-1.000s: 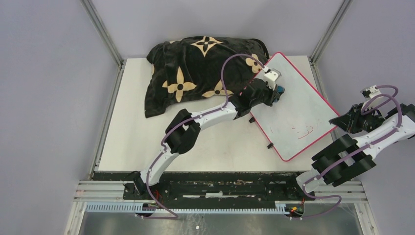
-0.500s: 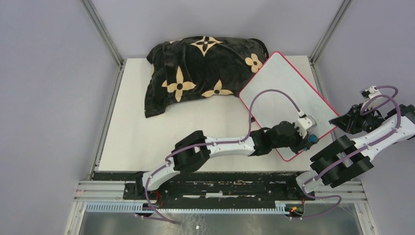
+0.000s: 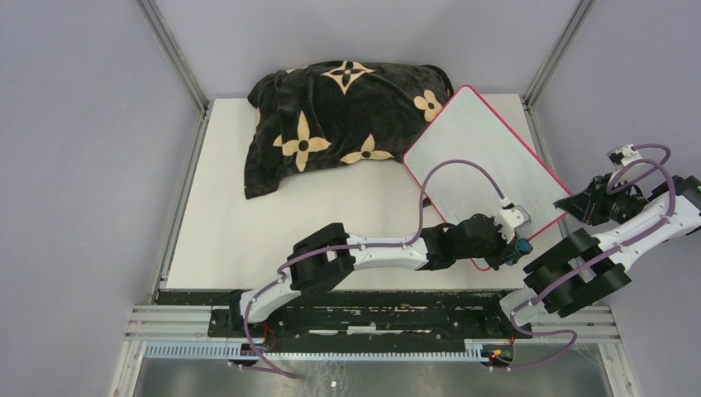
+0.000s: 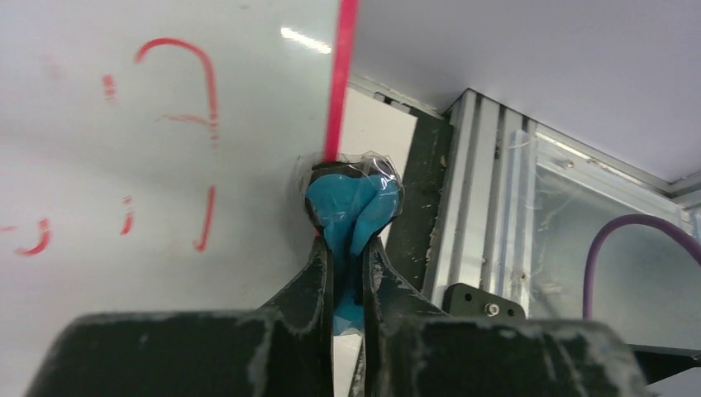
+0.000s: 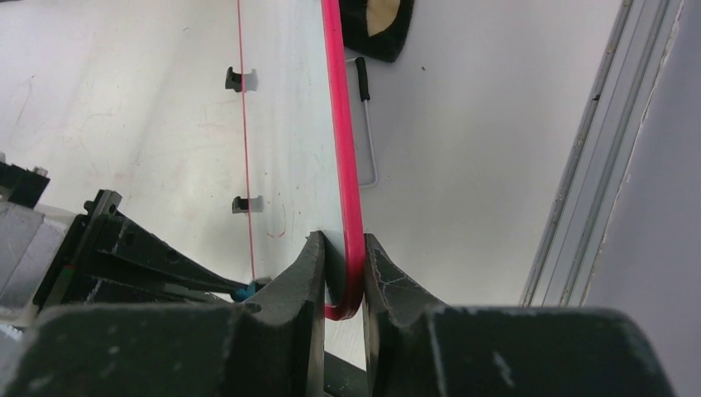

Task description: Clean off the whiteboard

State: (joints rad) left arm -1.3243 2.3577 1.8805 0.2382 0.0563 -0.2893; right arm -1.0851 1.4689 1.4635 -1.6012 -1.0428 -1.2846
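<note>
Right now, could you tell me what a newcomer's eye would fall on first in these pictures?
The large white rectangular whiteboard with a red rim dominates the right side, its edge clamped by the right gripper. At its near corner the left gripper pinches a blue wad beside red marks. A black flower-patterned pillow lies behind.

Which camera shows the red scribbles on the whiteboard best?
The left wrist view: red scribbles show up close. From the top, the left arm hides them. The right wrist sees the whiteboard nearly edge-on.
</note>
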